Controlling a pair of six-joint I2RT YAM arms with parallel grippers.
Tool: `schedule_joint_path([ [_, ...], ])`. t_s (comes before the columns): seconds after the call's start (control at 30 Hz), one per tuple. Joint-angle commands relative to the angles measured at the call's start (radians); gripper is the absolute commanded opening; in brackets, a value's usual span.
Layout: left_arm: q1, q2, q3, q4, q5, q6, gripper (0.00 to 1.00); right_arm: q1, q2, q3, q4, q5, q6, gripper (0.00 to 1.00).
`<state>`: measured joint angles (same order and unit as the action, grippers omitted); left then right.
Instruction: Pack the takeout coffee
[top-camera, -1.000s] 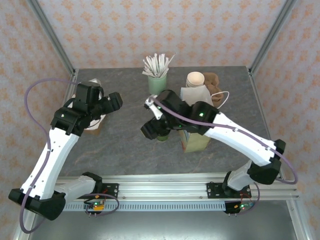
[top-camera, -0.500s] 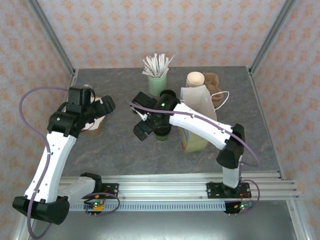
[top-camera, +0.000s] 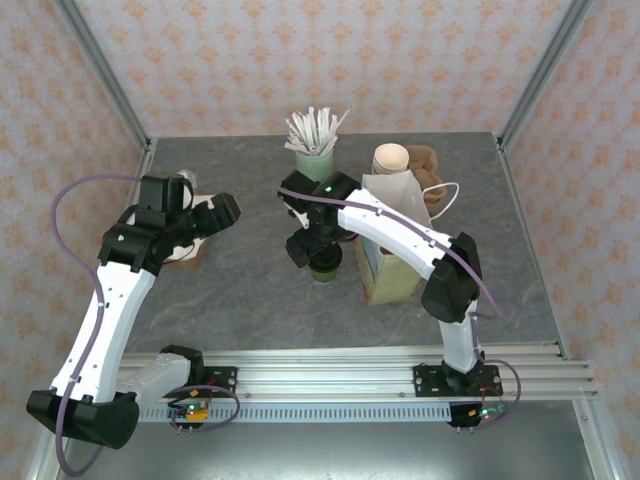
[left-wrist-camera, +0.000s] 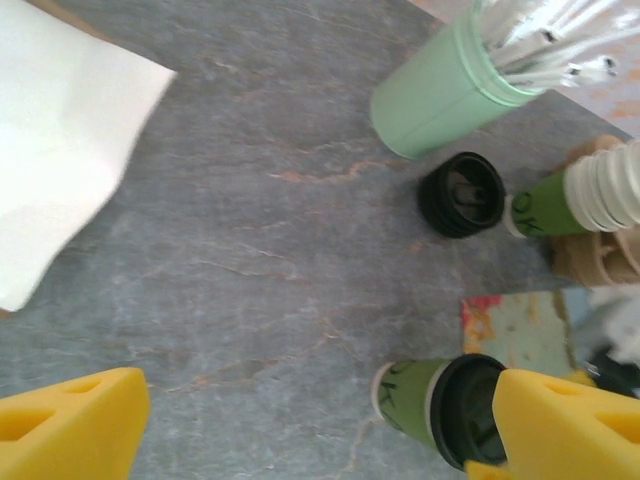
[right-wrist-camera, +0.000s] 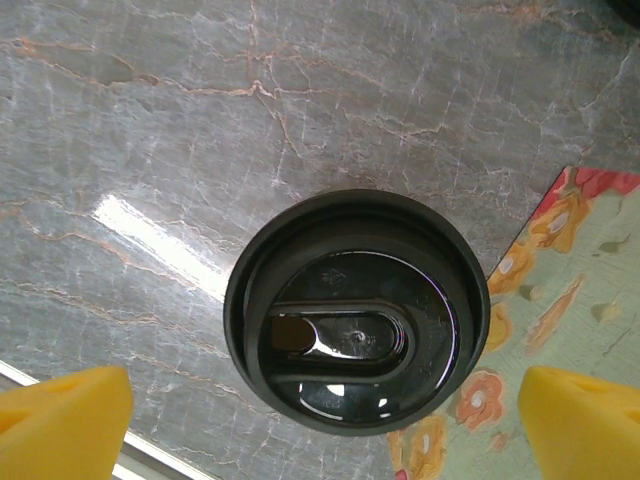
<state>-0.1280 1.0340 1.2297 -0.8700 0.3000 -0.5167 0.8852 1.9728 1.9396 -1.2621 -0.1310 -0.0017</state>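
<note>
- Right claw has swung back over the coffee, jaws spread wider and clear of it.
- Left claw stays spread, empty.
- Coffee stands on the tabletop by the bag, mostly hidden from above.

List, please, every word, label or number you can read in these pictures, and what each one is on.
"OK": on the side of the takeout coffee, left wrist view.
"OK": apparently also on the stack of lidless green cups.
Any marks moulded on the coffee's black lid are too blurred to read.
</note>
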Motion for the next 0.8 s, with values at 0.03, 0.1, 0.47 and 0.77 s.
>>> schedule_joint_path([
  [0.03,0.01,-0.006,-0.018,0.058,0.18,0.042,0.9,-0.006,0.032,0.029,-0.042,-0.008,-0.013,0.99],
  [0.1,0.009,-0.007,-0.016,0.049,0.206,0.054,0.9,-0.009,0.039,0.029,-0.043,-0.01,-0.014,0.98],
  [0.47,0.01,-0.018,-0.032,0.051,0.208,0.053,0.9,-0.035,0.062,0.04,-0.068,-0.03,-0.032,0.95],
  [0.77,0.009,-0.02,-0.029,0.051,0.197,0.053,0.9,-0.045,0.09,0.037,-0.072,-0.052,-0.045,0.89],
])
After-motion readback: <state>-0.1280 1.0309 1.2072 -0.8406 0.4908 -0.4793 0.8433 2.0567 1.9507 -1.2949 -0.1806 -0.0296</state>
